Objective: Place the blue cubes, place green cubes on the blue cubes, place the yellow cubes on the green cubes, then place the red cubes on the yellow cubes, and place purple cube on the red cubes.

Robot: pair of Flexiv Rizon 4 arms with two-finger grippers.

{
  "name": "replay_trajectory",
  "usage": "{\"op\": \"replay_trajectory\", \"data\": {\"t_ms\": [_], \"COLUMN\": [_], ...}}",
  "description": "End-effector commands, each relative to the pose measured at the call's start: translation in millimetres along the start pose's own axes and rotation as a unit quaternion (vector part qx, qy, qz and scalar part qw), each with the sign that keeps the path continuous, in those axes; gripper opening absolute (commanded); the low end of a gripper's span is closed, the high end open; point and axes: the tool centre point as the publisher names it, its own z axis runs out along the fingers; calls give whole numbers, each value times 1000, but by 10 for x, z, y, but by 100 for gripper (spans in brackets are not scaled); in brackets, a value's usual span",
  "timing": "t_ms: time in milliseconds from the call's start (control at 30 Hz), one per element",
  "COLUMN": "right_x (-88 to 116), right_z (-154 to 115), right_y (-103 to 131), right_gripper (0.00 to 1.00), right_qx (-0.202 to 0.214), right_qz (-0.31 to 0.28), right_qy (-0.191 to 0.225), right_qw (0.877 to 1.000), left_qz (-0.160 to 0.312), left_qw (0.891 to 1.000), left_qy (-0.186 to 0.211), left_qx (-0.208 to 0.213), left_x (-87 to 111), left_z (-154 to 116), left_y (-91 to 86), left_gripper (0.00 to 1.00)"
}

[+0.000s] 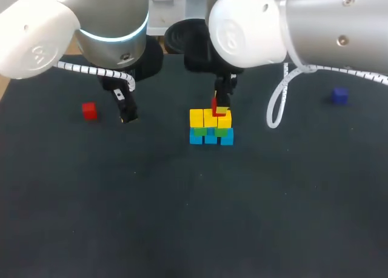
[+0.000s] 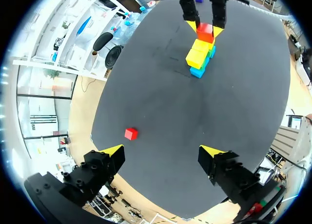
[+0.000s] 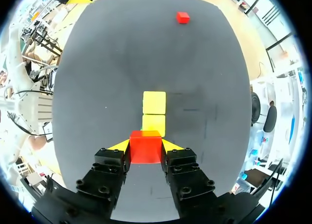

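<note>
A stack stands mid-table: a row of blue cubes [image 1: 210,138], green cubes [image 1: 209,131] on them, yellow cubes [image 1: 210,118] on top. My right gripper [image 1: 219,108] is shut on a red cube [image 3: 145,147], holding it over the right end of the yellow row [image 3: 154,102]. The same red cube [image 2: 205,32] shows in the left wrist view between the other arm's fingers. A second red cube [image 1: 89,111] lies at the left, beside my left gripper [image 1: 127,115], which hangs open with nothing in it. That loose red cube [image 2: 130,133] lies to the left of the left gripper [image 2: 163,155]. A purple cube [image 1: 339,95] sits far right.
The black table top [image 1: 194,217] stretches bare in front of the stack. A white cable loop [image 1: 277,108] hangs from my right arm to the right of the stack.
</note>
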Motion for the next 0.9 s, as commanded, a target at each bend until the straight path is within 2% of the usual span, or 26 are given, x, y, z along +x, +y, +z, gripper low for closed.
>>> {"op": "replay_trajectory", "data": {"t_ms": [33, 900], "right_x": [2, 4], "right_z": [16, 128], "right_y": [-31, -142], "right_gripper": [0, 0], "right_qx": [-1, -10], "right_qz": [0, 3], "right_qy": [-1, -2], "right_qw": [1000, 1000], "left_qz": [1, 1], "left_qw": [1000, 1000], "left_qy": [0, 0], "left_qx": [1, 1], "left_x": [1, 1], "left_z": [0, 0], "left_y": [7, 7], "left_gripper": [100, 100]}}
